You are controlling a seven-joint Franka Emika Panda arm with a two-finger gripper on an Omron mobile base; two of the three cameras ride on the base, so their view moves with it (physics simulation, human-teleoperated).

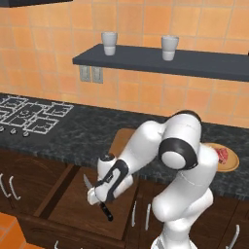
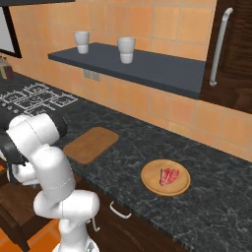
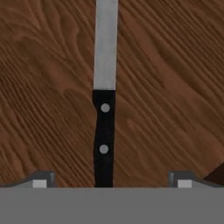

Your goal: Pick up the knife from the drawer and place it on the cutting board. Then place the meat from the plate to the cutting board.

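- stove grate [image 1: 29,115]: upper left of the left base view, set in the dark speckled counter [image 1: 78,133].
- drawer [image 1: 73,206]: pulled open at lower left of the left base view, wood-grain bottom exposed.
- knife [image 1: 97,198]: lies flat on the drawer bottom, blade toward upper left, black handle toward lower right. in the hand view it runs up the centre of the frame, grey blade at top, handle with two rivets below.
- gripper [image 3: 109,179]: directly over the knife handle, jaws spread wide; fingertips [image 3: 40,180] stand well apart at lower left and lower right of the hand view, clear of the handle on both sides. nothing gripped.
- cutting board [image 2: 91,144]: on the counter, left of centre in the right base view, nothing on it; largely hidden behind the arm in the left base view.
- two white cups [image 1: 109,43]: on the dark shelf [image 1: 160,61], upper centre.
- plate [image 2: 166,177]: on the counter, right of centre in the right base view, well apart from the cutting board.
- meat [image 2: 169,175]: rests on the plate, near its middle.
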